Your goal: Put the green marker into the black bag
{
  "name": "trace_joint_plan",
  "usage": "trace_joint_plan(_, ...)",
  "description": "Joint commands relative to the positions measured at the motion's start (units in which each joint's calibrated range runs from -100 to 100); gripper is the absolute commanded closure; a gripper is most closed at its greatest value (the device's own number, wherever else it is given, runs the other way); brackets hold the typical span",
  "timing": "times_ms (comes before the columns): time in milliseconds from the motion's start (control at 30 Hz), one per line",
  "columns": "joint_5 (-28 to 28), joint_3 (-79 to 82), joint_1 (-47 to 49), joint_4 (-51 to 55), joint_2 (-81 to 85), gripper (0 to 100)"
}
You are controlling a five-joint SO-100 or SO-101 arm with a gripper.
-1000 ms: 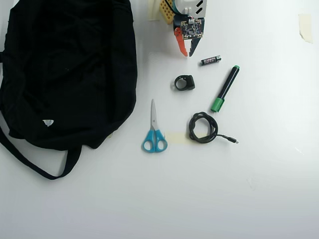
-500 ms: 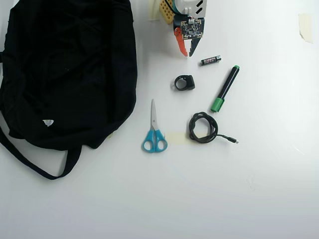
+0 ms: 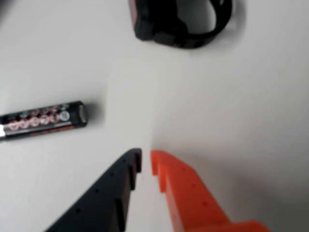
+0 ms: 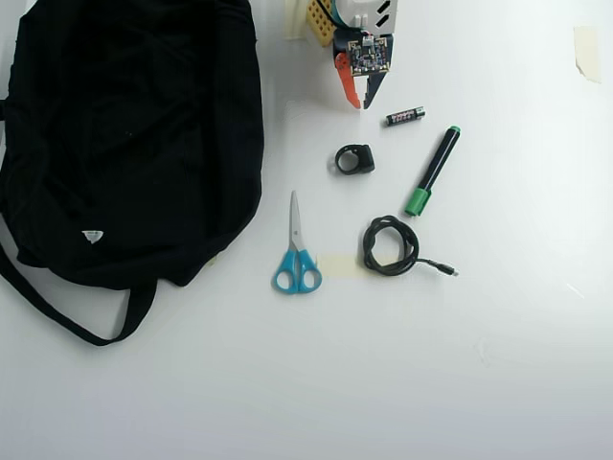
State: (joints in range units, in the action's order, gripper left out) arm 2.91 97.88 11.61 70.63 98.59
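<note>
1. The black bag (image 4: 124, 144) is soft, matt fabric, slumped into an irregular rounded mass at the left of the overhead view. A small pale label sits near its lower edge, and a thin strap (image 4: 67, 321) loops out onto the table below it.
2. The green marker (image 4: 433, 171) is a slim straight black barrel with a green cap at its lower end and a small green tip at the upper end. It lies flat and tilted on the white table (image 4: 383, 383), well apart from the bag, on the right side of the overhead view.
3. The gripper (image 4: 362, 102) has one orange finger and one black finger, both rigid plastic with stepped inner edges. In the wrist view (image 3: 146, 162) the tips stand nearly pressed together with only a narrow slit between them, and they pinch nothing.
4. A cylindrical battery (image 4: 405, 116) with glossy black and red print lies just right of the gripper in the overhead view.
5. A black ring-shaped clip (image 4: 354, 159) lies below the gripper.
6. Scissors (image 4: 296, 249) with metal blades and blue handles lie beside a coiled black cable (image 4: 391, 246), with a pale tape patch between them.
7. Against the earlier overhead frames, no object has shifted, and the gripper holds the same spot with the same near-closed tips.
</note>
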Motion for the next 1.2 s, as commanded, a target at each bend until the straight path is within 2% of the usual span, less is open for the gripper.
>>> trace_joint_plan(0, -0.2, 0.5, 0.4, -0.4, 0.6, 98)
trace_joint_plan(400, -0.3, -10.9, 2.8, -0.5, -2.7, 98)
trace_joint_plan(967, -0.3, -41.0, 9.4, -10.0, -39.7, 98)
trace_joint_plan(1167, 0.2, -51.8, 10.3, -10.3, -50.6, 98)
